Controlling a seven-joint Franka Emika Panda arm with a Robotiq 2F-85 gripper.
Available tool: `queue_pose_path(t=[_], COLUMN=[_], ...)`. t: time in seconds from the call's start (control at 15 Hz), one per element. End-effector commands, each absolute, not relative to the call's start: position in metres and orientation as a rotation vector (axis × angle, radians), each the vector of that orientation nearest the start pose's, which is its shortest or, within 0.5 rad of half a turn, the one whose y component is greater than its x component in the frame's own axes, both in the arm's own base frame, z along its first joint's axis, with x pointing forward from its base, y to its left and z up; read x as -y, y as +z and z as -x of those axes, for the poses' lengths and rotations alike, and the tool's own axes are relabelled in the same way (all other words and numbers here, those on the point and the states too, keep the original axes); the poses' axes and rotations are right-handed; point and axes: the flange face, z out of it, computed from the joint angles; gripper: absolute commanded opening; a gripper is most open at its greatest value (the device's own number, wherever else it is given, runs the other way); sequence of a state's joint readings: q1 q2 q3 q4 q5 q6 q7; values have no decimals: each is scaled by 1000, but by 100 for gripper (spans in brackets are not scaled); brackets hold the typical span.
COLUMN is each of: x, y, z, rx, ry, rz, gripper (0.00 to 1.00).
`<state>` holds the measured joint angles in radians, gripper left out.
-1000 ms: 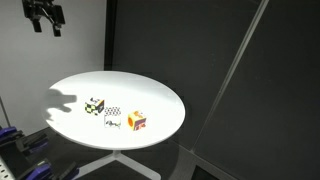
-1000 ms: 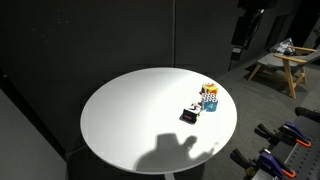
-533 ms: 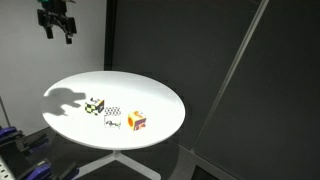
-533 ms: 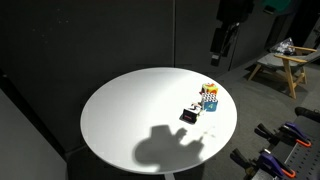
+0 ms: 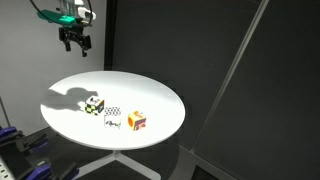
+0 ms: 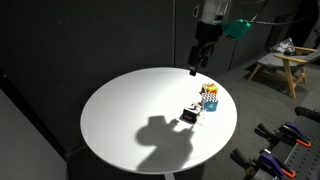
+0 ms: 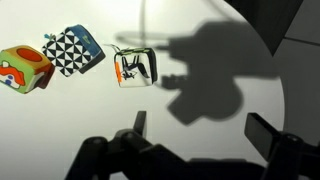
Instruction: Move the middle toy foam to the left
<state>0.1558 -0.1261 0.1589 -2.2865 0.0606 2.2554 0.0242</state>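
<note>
Three foam cubes stand in a row on the round white table (image 5: 160, 98). The middle toy foam (image 5: 113, 118) has a black-and-white patterned top and blue sides; it also shows in an exterior view (image 6: 210, 103) and in the wrist view (image 7: 72, 50). The green-black-white checkered cube (image 5: 95, 104) stands beside it, and the orange-yellow-red cube (image 5: 137, 121) on its other side. My gripper (image 5: 76, 38) hangs open and empty, high above the table's edge and well apart from the cubes. Its fingers show in the wrist view (image 7: 200, 130).
The gripper's shadow (image 7: 205, 60) falls on the table next to the checkered cube (image 7: 135, 67). Dark panels and a pale wall stand behind the table. Clamps (image 6: 285, 140) and a wooden armchair (image 6: 280, 65) stand beyond the table's edge. The table's rim (image 6: 100, 150) bounds the working room.
The arm has swung in from beyond the table toward its edge and come lower. Its shadow has shifted toward the cubes. The cubes have not moved.
</note>
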Motion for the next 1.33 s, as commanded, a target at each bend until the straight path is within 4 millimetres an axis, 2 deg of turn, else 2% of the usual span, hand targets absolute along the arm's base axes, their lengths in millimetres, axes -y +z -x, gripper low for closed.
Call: queue_pose_path(t=[0.0,0.33,0.67,1.0,1.13,1.27], x=[-157,-145,-120,-100,-98,-100], y=[393,348,310,293,296,289], z=[-511,-537,-543,-537,-536,-536], rx=[375,331,259,214,184,227], ry=[-186,-213,-118,-37,8,-15], rz=[3052,3085,3159,3184,3189,3172], gripper=[100,100,100,100,100,100])
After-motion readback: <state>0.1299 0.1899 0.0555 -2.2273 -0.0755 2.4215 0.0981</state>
